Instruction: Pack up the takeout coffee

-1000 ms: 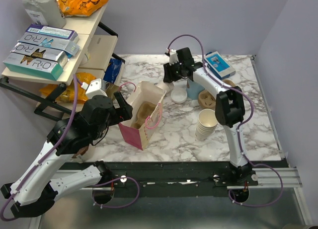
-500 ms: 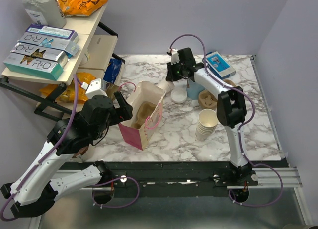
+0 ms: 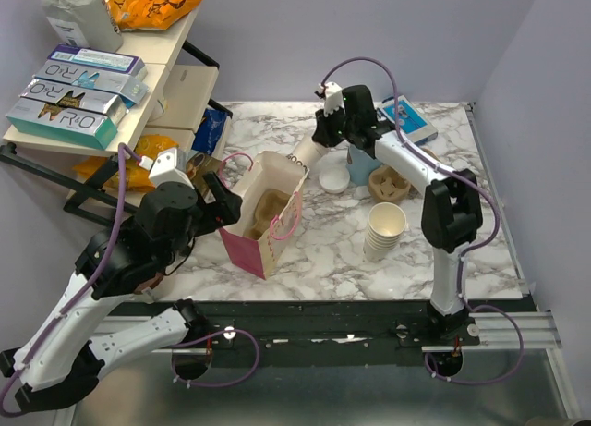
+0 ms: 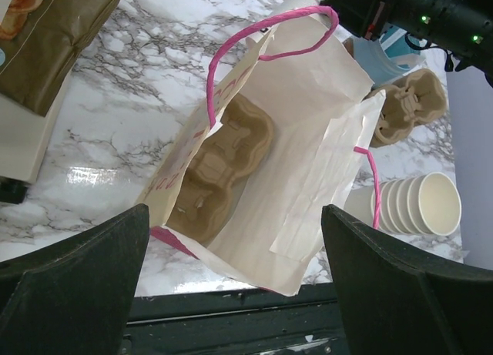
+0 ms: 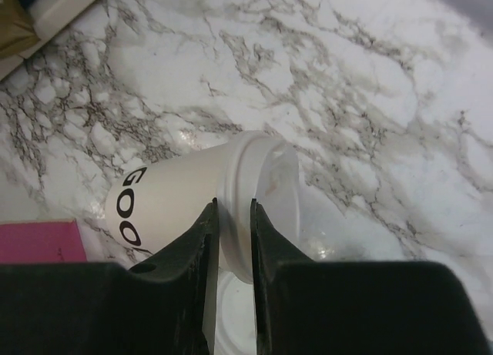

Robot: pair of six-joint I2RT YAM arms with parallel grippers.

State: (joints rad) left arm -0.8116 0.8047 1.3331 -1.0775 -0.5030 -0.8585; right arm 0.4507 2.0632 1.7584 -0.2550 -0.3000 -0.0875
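Observation:
The takeout coffee (image 5: 166, 205) is a white paper cup with dark lettering and a white lid (image 5: 266, 189). It hangs tilted on its side above the marble table. My right gripper (image 5: 233, 206) is shut on the lid's rim. In the top view the cup (image 3: 305, 154) sits just behind the bag, under the right gripper (image 3: 323, 139). The pink and white paper bag (image 3: 268, 213) stands open with a brown cup carrier (image 4: 223, 166) inside. My left gripper (image 4: 235, 293) is open and empty, above the bag's near edge (image 4: 308, 139).
A loose white lid (image 3: 332, 176), a light-blue mug (image 3: 358, 165) and a second carrier (image 3: 388, 183) lie right of the bag. A stack of cream cups (image 3: 385, 230) stands nearer. A shelf with boxes (image 3: 83, 84) is at the left, and a blue box (image 3: 408, 119) at the back.
The right gripper has closed on the cup's lid and raised it, tilted, toward the bag's far side. The right elbow swung right. The left arm shifted slightly left.

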